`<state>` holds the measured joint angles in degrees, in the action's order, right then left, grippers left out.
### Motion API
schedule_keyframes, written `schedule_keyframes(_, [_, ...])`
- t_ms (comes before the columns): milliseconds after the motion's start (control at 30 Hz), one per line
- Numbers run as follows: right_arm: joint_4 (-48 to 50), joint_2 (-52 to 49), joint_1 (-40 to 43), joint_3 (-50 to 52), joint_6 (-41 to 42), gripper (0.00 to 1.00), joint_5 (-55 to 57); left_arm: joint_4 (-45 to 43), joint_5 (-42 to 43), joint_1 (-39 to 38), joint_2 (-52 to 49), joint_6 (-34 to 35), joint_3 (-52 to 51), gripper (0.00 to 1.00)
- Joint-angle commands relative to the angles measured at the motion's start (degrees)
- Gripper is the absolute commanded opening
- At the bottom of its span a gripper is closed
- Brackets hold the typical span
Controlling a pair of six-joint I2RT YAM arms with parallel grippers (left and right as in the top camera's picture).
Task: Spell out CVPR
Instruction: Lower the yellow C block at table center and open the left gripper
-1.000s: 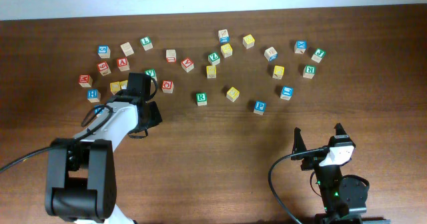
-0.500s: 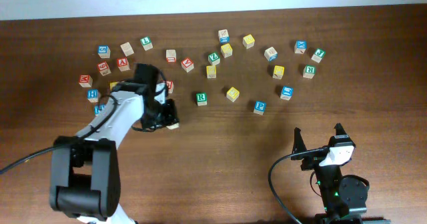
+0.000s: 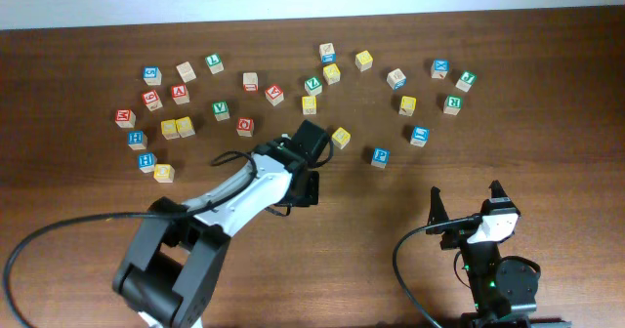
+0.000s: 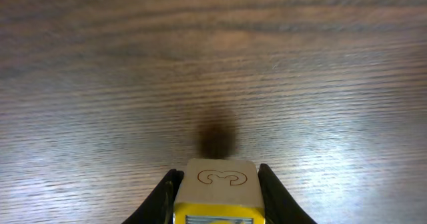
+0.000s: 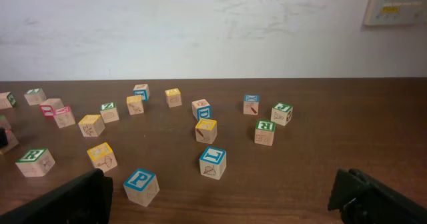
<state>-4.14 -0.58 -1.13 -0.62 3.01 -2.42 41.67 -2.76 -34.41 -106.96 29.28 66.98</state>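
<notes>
Looking at the left wrist cam, the left gripper (image 4: 217, 196) is clamped on the yellow-framed C cube (image 4: 217, 179), held a bit off the table (image 4: 100, 84) with its shadow on the wood underneath. From overhead, the blue P cube (image 3: 380, 156) sits to the right of that arm, apart from it. The right gripper (image 3: 467, 205) is at the near edge, fingers spread wide and empty.

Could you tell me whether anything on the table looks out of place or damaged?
Nothing stands out. The letter cubes lie scattered, all flat on the table, none visibly damaged. The left gripper holds a yellow-framed cube above the wood, its shadow beneath.
</notes>
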Motion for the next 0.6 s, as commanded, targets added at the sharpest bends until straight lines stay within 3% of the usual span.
schedule_keyframes(0, [-0.31, 0.37, 0.44, 0.31, -0.02, 0.98, 0.09, -0.61, -2.27, -1.22, -2.38, 1.36, 0.55, 0.26])
schedule_keyframes(333, [-0.31, 0.37, 0.44, 0.31, -0.02, 0.98, 0.09, -0.9, -9.29, -0.85, -2.38, 3.54, 0.57, 0.28])
schedule_keyframes(567, [-0.31, 0.37, 0.44, 0.31, -0.02, 0.98, 0.09, -0.87, -7.96, 2.34, -2.38, 3.41, 0.57, 0.25])
